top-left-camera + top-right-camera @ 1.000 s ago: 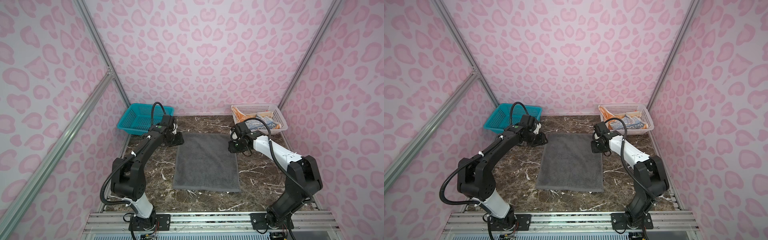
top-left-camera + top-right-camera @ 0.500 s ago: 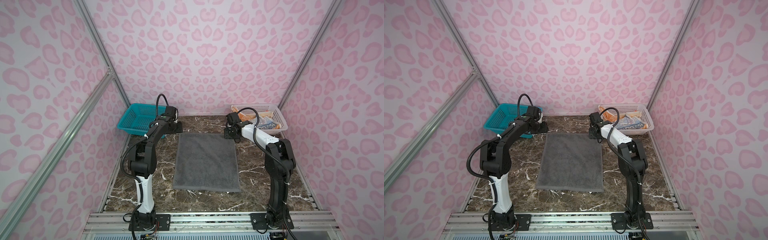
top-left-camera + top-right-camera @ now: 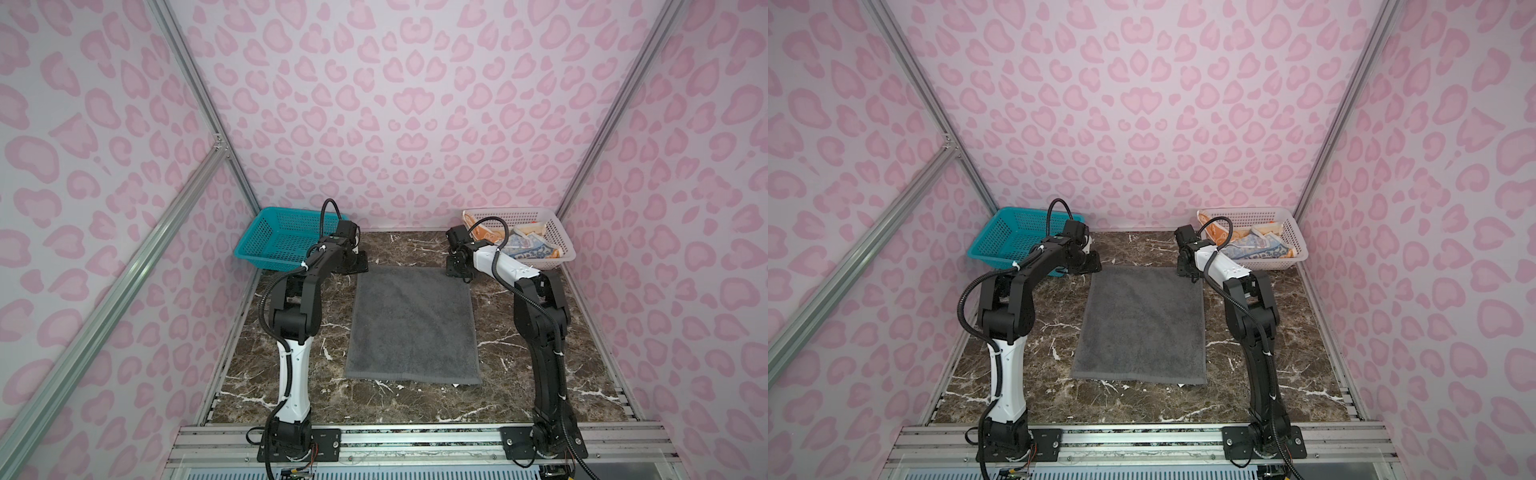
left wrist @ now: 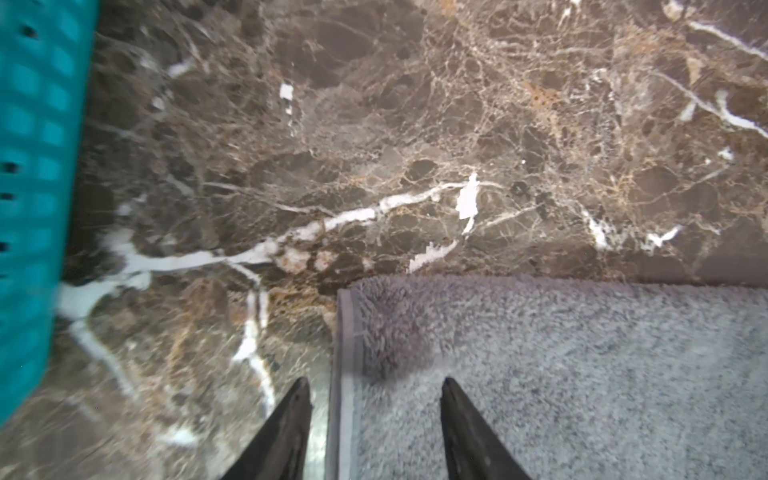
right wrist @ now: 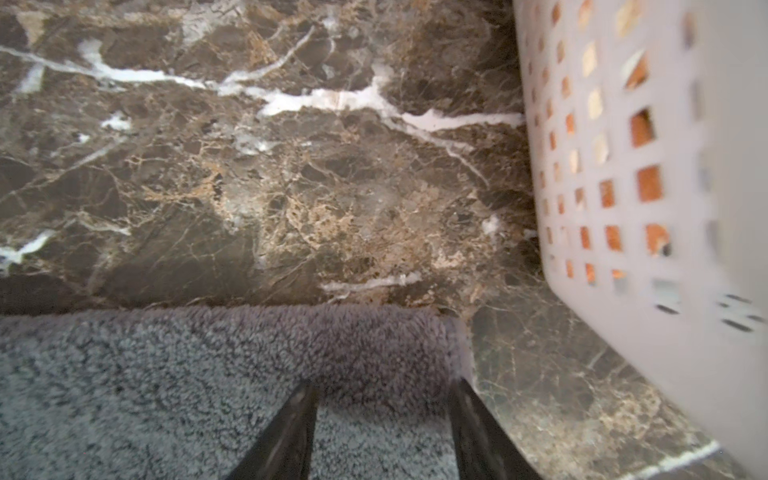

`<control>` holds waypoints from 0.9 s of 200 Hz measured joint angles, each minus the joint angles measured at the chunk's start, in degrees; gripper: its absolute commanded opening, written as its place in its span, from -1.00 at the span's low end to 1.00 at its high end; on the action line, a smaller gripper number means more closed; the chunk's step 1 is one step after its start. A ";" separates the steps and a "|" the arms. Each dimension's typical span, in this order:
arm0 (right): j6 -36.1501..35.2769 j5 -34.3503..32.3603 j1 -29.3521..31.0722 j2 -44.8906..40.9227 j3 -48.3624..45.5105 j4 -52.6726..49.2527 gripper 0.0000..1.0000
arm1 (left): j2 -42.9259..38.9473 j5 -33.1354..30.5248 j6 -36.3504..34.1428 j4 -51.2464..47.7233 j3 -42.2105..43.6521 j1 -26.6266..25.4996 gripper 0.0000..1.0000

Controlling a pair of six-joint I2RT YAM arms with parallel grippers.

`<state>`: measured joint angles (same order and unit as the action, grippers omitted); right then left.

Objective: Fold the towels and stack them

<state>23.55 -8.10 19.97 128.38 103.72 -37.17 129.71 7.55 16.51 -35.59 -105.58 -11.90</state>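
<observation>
Teal basket (image 3: 286,241) is sitting far left, its near wall partly hidden behind the left arm and blurred in the left wrist view. Left gripper (image 4: 374,380) is hanging low over the far left corner of the grey towel (image 3: 411,324), jaws spread, grasping nothing. One finger is over the bare table (image 4: 415,124), one over the pile, with the hem running between them. The finger bases are cut off by the frame edge.

The towel is lying flat mid-table, showing only plain pile.

Right gripper (image 5: 384,384) is hovering at the far right corner, jaws likewise parted and empty. In both top views the wrists are covering the fingertips.

White basket (image 3: 559,235) is standing far right, holding the orange towel (image 3: 484,233) and the patterned towel (image 3: 534,249), both half hidden by the right arm and its cable.

A second ago both grippers were further down the towel's sides; they have now moved out to the far corners. The towel has not shifted.
</observation>
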 measured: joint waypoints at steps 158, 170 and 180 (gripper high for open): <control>2.78 6.71 -2.08 3.78 2.03 0.37 -0.66 | 5.79 2.95 2.97 1.53 -3.85 -0.04 -0.94; 2.23 6.82 -2.05 3.34 2.03 0.17 -0.74 | 5.75 3.52 2.99 1.51 -3.85 0.22 -0.94; 1.66 6.86 -2.05 2.45 2.03 -0.13 -0.79 | 5.68 4.09 3.19 1.44 -3.85 0.46 -0.94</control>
<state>25.21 -1.23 17.91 130.82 105.75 -37.30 135.39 11.64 19.70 -34.15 -109.43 -11.44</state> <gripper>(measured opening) 0.133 0.063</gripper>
